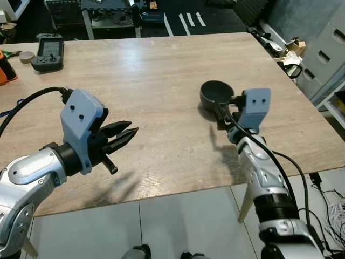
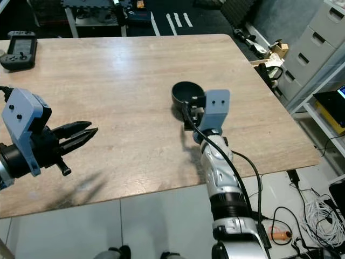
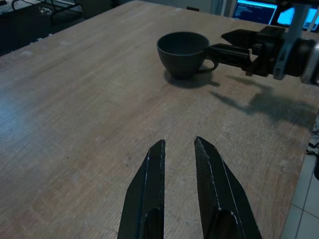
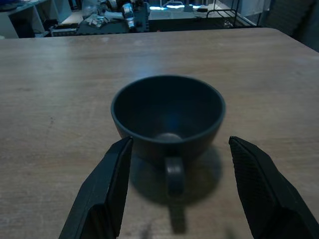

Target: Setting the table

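Observation:
A dark grey cup (image 1: pixel 214 94) stands upright on the wooden table (image 1: pixel 151 70), right of the middle, its handle turned toward my right arm. My right gripper (image 4: pixel 180 145) is open wide, one finger on each side of the handle, just short of the cup wall (image 4: pixel 167 112), touching nothing. In the left eye view that gripper (image 1: pixel 222 110) sits low at the cup's near side. My left gripper (image 1: pixel 131 131) hovers above the table's front left part, well away from the cup, pointing at it. Its fingers (image 3: pixel 149 174) are a narrow gap apart, with nothing between them.
A black handheld game console (image 1: pixel 48 51), a roll of tape (image 1: pixel 26 56) and an orange object (image 1: pixel 5 70) lie at the far left of the table. Grey drawer cabinets (image 1: pixel 323 54) stand to the right. Cables (image 1: pixel 334 210) lie on the floor beside the table's right front corner.

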You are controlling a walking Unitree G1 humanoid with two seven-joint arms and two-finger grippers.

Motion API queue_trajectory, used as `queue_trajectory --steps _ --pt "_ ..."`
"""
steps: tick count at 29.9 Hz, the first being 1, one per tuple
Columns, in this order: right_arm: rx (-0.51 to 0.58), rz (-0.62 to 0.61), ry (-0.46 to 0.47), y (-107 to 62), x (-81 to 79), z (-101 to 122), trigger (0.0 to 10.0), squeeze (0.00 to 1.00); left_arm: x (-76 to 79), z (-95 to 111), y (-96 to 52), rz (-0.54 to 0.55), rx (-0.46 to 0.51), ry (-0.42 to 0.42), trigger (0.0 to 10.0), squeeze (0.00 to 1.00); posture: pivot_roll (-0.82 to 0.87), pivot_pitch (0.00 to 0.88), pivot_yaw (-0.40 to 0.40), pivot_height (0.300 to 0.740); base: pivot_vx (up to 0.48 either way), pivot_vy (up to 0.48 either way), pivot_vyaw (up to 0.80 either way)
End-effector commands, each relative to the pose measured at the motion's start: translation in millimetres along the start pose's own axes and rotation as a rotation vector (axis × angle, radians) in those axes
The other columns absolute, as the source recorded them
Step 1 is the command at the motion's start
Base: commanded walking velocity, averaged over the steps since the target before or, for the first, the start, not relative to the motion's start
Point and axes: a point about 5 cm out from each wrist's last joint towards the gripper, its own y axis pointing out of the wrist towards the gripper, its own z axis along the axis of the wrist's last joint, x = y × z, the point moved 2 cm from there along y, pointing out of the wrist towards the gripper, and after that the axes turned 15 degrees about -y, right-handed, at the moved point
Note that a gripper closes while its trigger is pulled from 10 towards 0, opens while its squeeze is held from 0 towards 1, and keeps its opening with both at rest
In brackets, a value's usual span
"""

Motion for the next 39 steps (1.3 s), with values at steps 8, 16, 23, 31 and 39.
queue_trajectory --steps 8,16,23,31,39 --pt "0.025 -0.151 0.030 -42.7 15.9 -5.9 10.0 0.00 -0.1 -17.5 10.5 0.114 0.028 -0.002 10.0 0.00 0.11 0.126 0.037 0.740 0.000 0.000 0.00" --pt "-0.027 -0.132 0.024 -91.7 -14.7 -31.6 10.0 0.00 -22.5 -49.2 2.9 0.508 0.137 -0.007 10.0 0.00 0.08 0.090 0.037 0.740 0.000 0.000 0.00" --pt "-0.084 -0.074 0.046 -102.5 -30.5 -48.8 10.0 0.00 -33.8 -88.1 -13.3 0.622 0.065 -0.164 10.0 0.00 0.07 0.068 0.030 0.740 0.000 0.000 0.00" --pt "-0.052 -0.062 0.070 -89.6 -30.3 -38.8 10.0 0.00 -39.7 -86.0 -16.0 0.607 0.060 0.033 10.0 0.00 0.07 0.035 0.018 0.740 0.000 0.000 0.00" --pt "-0.045 -0.061 0.057 -84.3 -30.5 -40.4 10.0 0.00 -48.6 -83.6 -10.2 0.622 0.096 -0.019 10.0 0.00 0.06 0.020 0.021 0.740 0.000 0.000 0.00"
